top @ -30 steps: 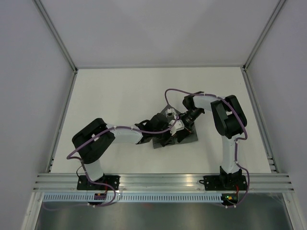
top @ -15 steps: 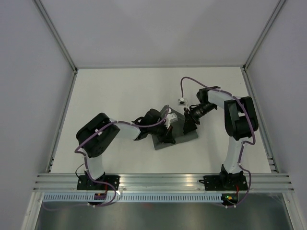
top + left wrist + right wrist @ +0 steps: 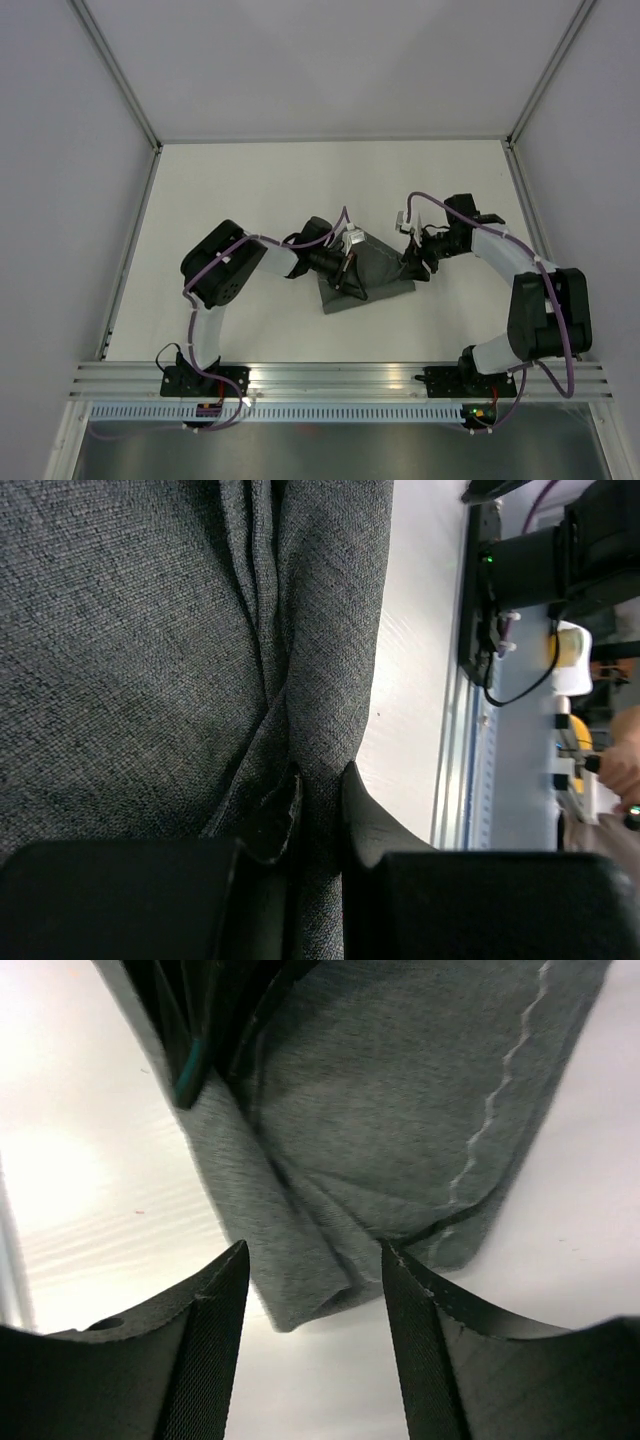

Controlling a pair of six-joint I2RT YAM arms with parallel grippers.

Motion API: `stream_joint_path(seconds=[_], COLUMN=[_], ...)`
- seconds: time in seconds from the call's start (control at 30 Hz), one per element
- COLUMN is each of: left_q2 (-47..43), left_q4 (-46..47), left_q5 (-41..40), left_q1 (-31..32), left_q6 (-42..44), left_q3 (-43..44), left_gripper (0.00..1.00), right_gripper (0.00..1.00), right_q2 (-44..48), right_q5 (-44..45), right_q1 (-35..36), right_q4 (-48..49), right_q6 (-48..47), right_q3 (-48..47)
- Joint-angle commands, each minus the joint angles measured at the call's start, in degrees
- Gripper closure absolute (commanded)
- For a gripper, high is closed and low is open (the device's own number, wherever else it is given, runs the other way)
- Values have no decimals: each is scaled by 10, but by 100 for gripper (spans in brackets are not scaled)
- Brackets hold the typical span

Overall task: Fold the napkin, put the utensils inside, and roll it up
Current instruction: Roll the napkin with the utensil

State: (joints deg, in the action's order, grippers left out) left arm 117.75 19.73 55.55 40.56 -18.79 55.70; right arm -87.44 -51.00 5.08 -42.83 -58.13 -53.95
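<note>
The dark grey napkin (image 3: 375, 272) lies bunched in a folded, partly rolled bundle at the table's middle. My left gripper (image 3: 350, 280) is shut on a fold of the napkin (image 3: 325, 780) at its left part; cloth fills the left wrist view. My right gripper (image 3: 412, 266) is open just off the napkin's right end, its fingers (image 3: 215, 1320) either side of the bundle's tip (image 3: 320, 1290) and not touching it. A light stitched line (image 3: 490, 1130) runs along the napkin's edge. The utensils are hidden; none shows in any view.
The white table (image 3: 250, 200) is bounded by grey walls and a metal rail (image 3: 340, 380) along the near edge. The two arm bases (image 3: 205, 385) stand on that rail. My left gripper's dark fingers show at the napkin's top in the right wrist view.
My right arm swung out to the right and its gripper let go, now open at the napkin's right end. My left gripper stayed in place on the bundle, still holding cloth.
</note>
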Motion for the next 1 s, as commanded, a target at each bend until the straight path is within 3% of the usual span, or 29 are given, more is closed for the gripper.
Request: stream_joint_path(seconds=[0.0,0.1,0.3,0.97], left_q2=[60,79,109,136], left_q4=[-108,-125,-152,-191], left_q5=[-1,21,33,27], left_q1=[1,-7,-11,-28], left_q6=[-22,-35,-41,-45], left_q3=[-28,-16,3,34], left_gripper=[98,98,98,98], right_gripper=[38,35,34,33], right_q2=[85,139,175,156], right_q5=[73,131,192,204], right_q1=[46,106,192,262], right_q4=[176,253,324,275], right_q6=[-15,-10,-1,-22], right_q3=[92,167,227,229])
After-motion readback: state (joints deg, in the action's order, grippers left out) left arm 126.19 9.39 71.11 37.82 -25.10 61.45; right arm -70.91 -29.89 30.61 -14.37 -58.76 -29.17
